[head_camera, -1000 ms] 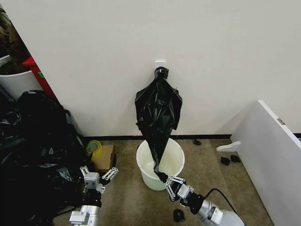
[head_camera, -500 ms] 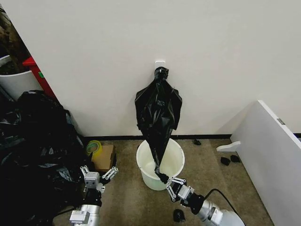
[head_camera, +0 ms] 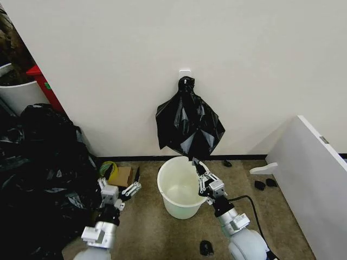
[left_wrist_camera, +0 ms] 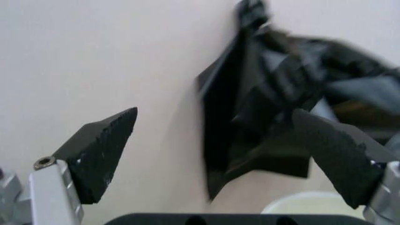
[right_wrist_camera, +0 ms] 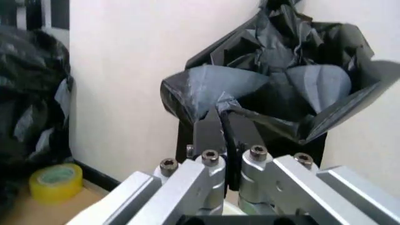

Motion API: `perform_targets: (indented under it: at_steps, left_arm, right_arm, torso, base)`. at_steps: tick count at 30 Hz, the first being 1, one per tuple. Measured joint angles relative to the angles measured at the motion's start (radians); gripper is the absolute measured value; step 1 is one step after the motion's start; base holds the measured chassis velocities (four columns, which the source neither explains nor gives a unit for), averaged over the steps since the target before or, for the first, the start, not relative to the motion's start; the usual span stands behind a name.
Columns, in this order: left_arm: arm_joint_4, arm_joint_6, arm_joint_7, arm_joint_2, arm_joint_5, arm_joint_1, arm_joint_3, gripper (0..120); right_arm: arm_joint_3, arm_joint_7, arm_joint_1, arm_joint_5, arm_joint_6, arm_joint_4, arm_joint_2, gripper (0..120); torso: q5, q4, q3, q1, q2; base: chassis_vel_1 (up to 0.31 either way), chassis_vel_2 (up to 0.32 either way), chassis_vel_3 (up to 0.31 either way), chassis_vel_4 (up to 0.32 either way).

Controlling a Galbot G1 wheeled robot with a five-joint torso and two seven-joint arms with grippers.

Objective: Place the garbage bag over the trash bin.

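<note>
Centrally, the right claw (head_camera: 196, 164) pinched the garbage bag's (head_camera: 188, 129) lower edge above the trash bin (head_camera: 180, 187); lower left, the left claw (head_camera: 120, 185) gaped empty.

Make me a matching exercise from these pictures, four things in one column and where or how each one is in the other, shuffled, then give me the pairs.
Things:
1. garbage bag
2. trash bin
3. right gripper
4. left gripper

States:
A. open, holding nothing, near the cardboard box
B. hanging from the white hook on the wall
C. standing on the floor below the bag, unlined
D. shut on the bag's lower edge, above the bin's rim

Pairs: 1-B, 2-C, 3-D, 4-A
</note>
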Motion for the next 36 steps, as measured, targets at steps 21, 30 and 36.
perform_targets:
  at_steps: [21,30,36]
  left_arm:
    - [0.01,0.531,-0.131,0.436,-0.536,-1.068,0.735,95]
    - [0.034,0.624,-0.143,0.437,-0.613,-1.192,0.843,94]
    - [0.063,0.646,-0.147,0.413,-0.639,-1.179,0.849,84]
  right_arm:
    - [0.021,-0.015,0.004,-0.171,0.085,-0.058,0.048,0]
    - [0.026,-0.015,-0.009,-0.169,0.094,-0.052,0.047,0]
    - [0.027,-0.014,-0.02,-0.167,0.095,-0.034,0.039,0]
  torso:
    - [0.0006,-0.0005,0.0,0.0,0.0]
    - [0.0003,0.0,0.0,0.0,0.0]
    - [0.0002,0.0001,0.0,0.0,0.0]
  base:
    - [0.0,0.0,0.0,0.0]
    - [0.0,0.0,0.0,0.0]
    - [0.0,0.0,0.0,0.0]
